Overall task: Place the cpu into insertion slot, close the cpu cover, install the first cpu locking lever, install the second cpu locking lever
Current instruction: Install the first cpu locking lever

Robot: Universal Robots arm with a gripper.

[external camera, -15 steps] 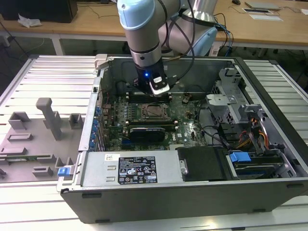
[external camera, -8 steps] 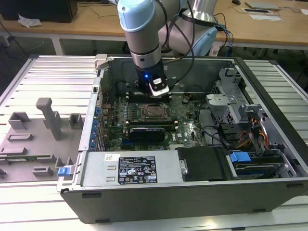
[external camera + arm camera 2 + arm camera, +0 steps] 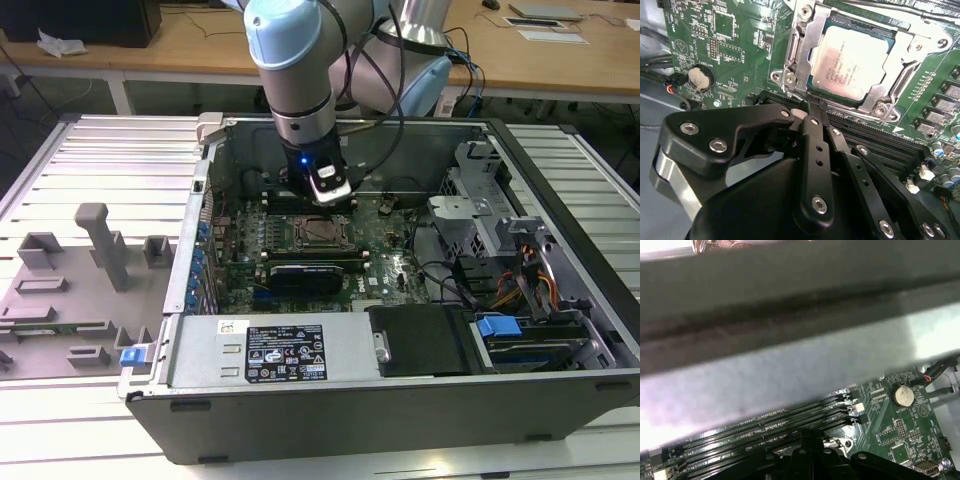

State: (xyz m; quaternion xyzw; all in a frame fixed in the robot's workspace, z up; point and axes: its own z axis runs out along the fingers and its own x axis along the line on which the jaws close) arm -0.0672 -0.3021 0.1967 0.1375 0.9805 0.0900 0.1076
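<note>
The gripper's (image 3: 810, 107) black fingers (image 3: 816, 145) are drawn together into one narrow tip, clenched on nothing, and that tip sits right at the edge of the cpu cover (image 3: 802, 45), beside the long black memory slots (image 3: 875, 137). The cpu (image 3: 850, 60) already lies flat in the insertion slot (image 3: 837, 102), its pale metal face showing through the window of the grey frame closed around it. On the green motherboard (image 3: 735, 55) nearby sits a round coin battery (image 3: 699, 77). In the exterior view the arm (image 3: 290, 70) reaches down into the open computer case (image 3: 400, 400), which holds the board, a bundle of cables (image 3: 455, 285) and drive bays (image 3: 520, 335) toward that view's right. The case rests on a slatted metal table (image 3: 100, 150).
</note>
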